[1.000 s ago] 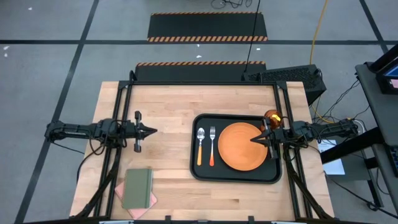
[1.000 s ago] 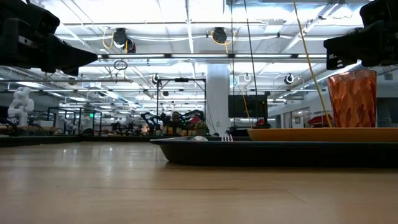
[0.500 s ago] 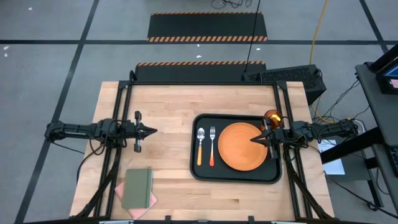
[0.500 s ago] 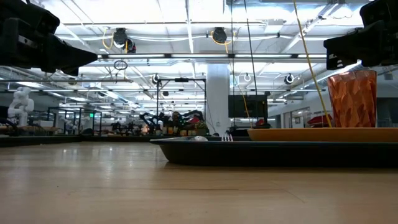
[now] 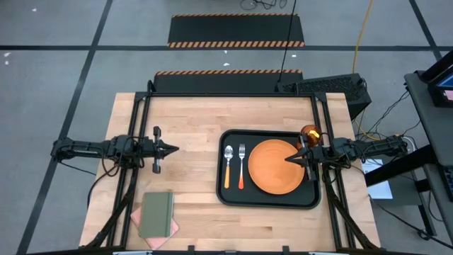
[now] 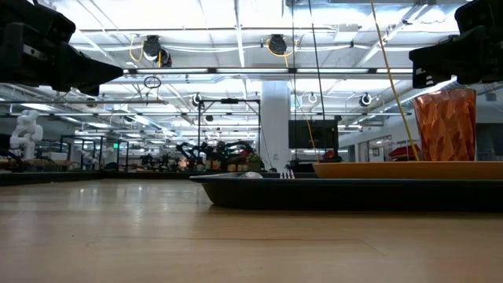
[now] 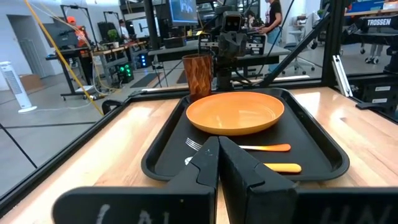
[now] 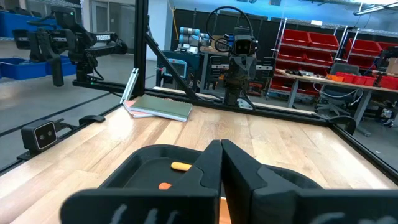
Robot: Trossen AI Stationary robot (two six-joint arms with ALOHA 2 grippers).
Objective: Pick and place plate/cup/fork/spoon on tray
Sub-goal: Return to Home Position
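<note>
The black tray (image 5: 223,191) lies on the table's right half. On it rest the orange plate (image 5: 276,167), the amber cup (image 5: 310,132) upright at the tray's far right corner, and the spoon (image 5: 228,165) and fork (image 5: 241,167) side by side left of the plate. My left gripper (image 5: 174,149) hovers shut over the table's left half, pointing level toward the tray. My right gripper (image 5: 289,159) hovers shut above the plate's right part, pointing left. Neither touches anything.
A green notebook (image 5: 156,214) lies on a pink cloth (image 5: 172,228) at the near left of the table. Black frame bars (image 5: 136,120) run along both table sides. Bare wood lies between my left gripper and the tray.
</note>
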